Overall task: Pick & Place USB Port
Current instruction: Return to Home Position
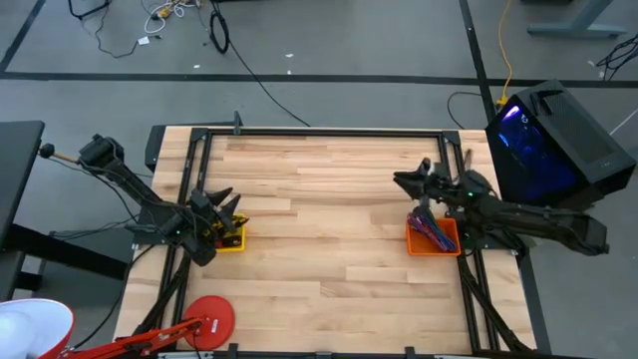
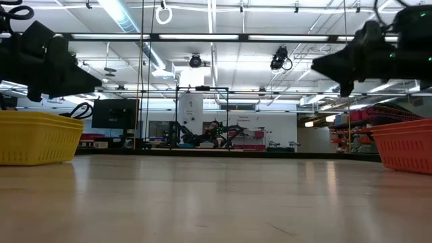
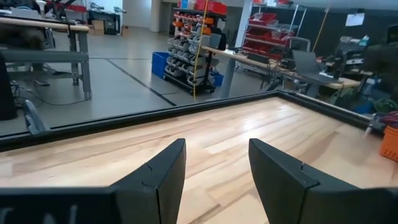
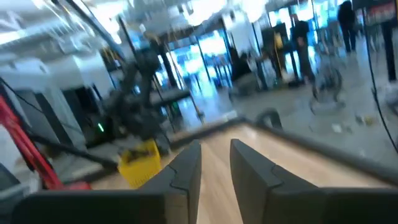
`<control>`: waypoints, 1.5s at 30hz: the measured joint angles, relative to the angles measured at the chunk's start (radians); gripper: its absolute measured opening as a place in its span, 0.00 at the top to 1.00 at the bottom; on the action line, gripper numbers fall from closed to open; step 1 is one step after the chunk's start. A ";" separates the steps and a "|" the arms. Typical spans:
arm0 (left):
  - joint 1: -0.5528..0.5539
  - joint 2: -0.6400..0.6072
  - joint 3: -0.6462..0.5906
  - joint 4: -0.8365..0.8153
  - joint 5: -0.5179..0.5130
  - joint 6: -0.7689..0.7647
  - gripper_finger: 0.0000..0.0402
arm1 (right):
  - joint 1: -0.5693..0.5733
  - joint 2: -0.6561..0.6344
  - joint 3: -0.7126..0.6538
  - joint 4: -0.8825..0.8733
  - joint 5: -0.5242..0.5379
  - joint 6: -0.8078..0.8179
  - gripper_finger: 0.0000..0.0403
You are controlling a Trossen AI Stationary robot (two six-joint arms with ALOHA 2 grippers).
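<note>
Evidently the cables are lying heaped in the orange bin at the surface's right edge. The right claw is hovering just inward of them, narrowly parted and gripping nothing. The yellow bin is sitting at the left edge, its contents hidden under the left claw, which is partly open and empty. Both claws are pointing away from their bins.

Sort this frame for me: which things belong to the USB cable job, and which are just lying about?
Job: yellow bin; orange bin; cables lying in the orange bin; left gripper and right gripper, both open and empty.
Lying about: red disc at the table's edge; black computer tower beside the table; cords on the floor.
</note>
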 joint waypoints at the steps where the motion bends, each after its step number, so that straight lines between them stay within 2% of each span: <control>1: -0.002 0.000 0.000 0.002 -0.004 0.000 0.55 | 0.011 -0.043 0.000 -0.010 0.015 0.000 0.78; 12: 0.010 0.000 0.000 0.009 0.011 0.003 0.55 | 0.107 -0.547 0.000 -0.018 0.018 0.000 0.78; 17: 0.010 0.000 0.000 0.016 0.025 0.002 0.55 | 0.134 -0.550 0.002 0.147 0.025 0.000 0.78; 22: 0.010 0.000 0.000 0.020 0.123 0.002 0.55 | 0.156 -0.545 0.000 0.208 0.019 0.001 0.78; 33: 0.010 -0.001 0.002 0.017 0.494 0.008 0.55 | 0.156 -0.540 0.000 0.098 0.018 0.001 0.78; 38: 0.012 -0.037 0.002 0.021 0.565 0.002 0.55 | 0.156 -0.540 0.000 0.044 0.019 0.000 0.78; 45: 0.052 -0.192 0.001 0.024 0.611 -0.001 0.55 | 0.156 -0.540 0.000 0.051 0.019 0.000 0.78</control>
